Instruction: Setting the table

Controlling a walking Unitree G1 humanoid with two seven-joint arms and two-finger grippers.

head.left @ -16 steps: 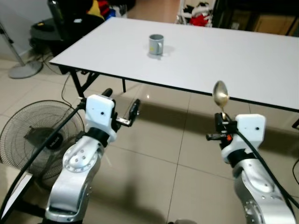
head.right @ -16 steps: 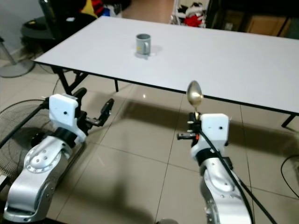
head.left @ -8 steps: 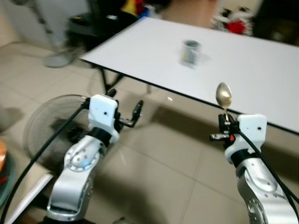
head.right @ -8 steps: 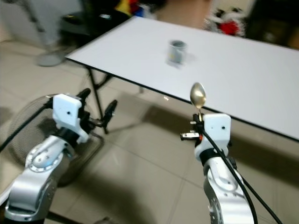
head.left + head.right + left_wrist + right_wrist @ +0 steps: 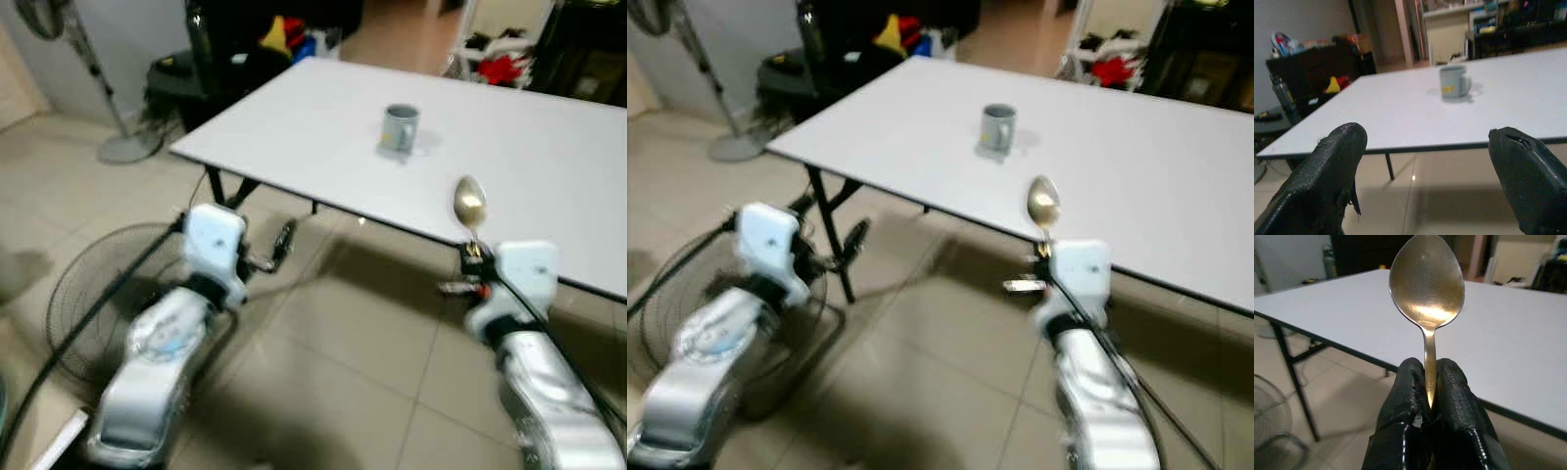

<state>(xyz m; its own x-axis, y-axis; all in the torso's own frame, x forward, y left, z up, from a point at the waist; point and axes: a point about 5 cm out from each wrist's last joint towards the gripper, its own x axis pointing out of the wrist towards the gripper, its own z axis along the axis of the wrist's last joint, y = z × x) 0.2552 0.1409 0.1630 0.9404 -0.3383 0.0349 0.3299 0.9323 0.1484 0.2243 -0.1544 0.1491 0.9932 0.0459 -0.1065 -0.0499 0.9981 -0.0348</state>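
— What are we holding at this moment?

— We are holding a golden spoon [image 5: 1426, 289] in our right gripper [image 5: 1429, 382]. The two black fingers [image 5: 1405, 406] are pressing together on the handle, and the bowl of the spoon is pointing up, upright. In the head views the spoon is standing in front of the near edge of the white table [image 5: 549, 147], but it is not touching it.

— And the other arm?

— We are keeping our left gripper [image 5: 1425, 166] free. Its fingers [image 5: 1334, 166] are standing wide apart with nothing between them, and they are pointing toward the table. The gripper is slightly higher than the table top, near the table's corner on our left.

— What is lying on the table?

— We are seeing one grey mug [image 5: 400, 127] on it, upright, with its handle to the right side in the head views and a small yellow mark on its wall. It is well apart from the spoon, farther in on the table.

— What else is around us?

— A floor fan [image 5: 83, 304] is lying on the tiled floor [image 5: 362, 352] beside our left arm, and a standing fan's base [image 5: 122, 147] is showing behind the table's left end. The head views are looking a little blurred.
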